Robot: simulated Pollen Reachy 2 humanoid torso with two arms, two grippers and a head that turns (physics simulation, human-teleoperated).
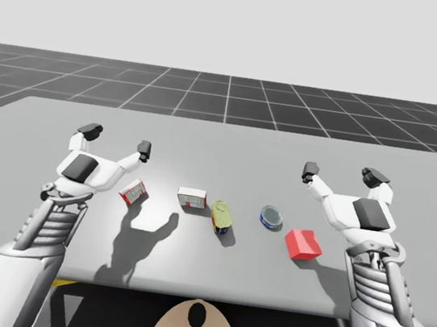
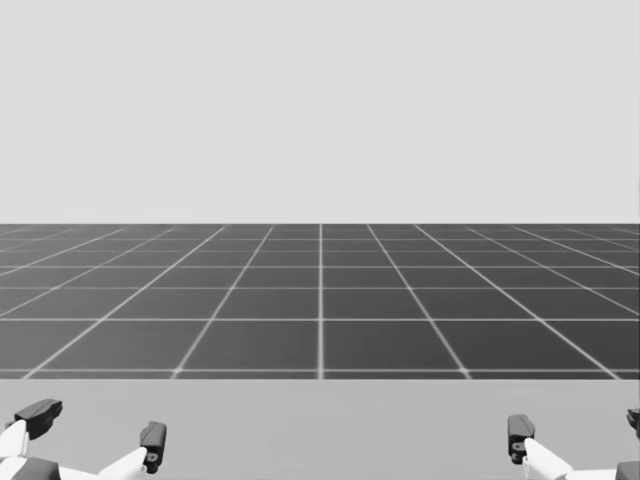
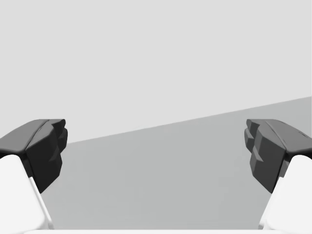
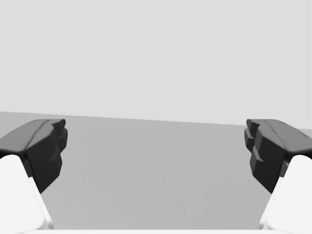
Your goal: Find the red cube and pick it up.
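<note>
The red cube [image 1: 301,244] lies on the grey table [image 1: 226,165] at the right front in the high view. My right gripper [image 1: 345,176] hovers open above the table, beyond the cube and slightly to its right. My left gripper [image 1: 117,139] hangs open over the table's left side, far from the cube. In the head view both open grippers, the left [image 2: 95,425] and the right [image 2: 575,428], poke up at the near edge. Bare table lies ahead of the left gripper [image 3: 156,151] and the right gripper [image 4: 156,151] in their wrist views.
A small red-and-white box [image 1: 133,192] lies below my left gripper. Toward the middle stand a white-and-red box [image 1: 191,199], a yellow can on its side [image 1: 221,217] and a blue can [image 1: 271,216]. The far half of the table is bare.
</note>
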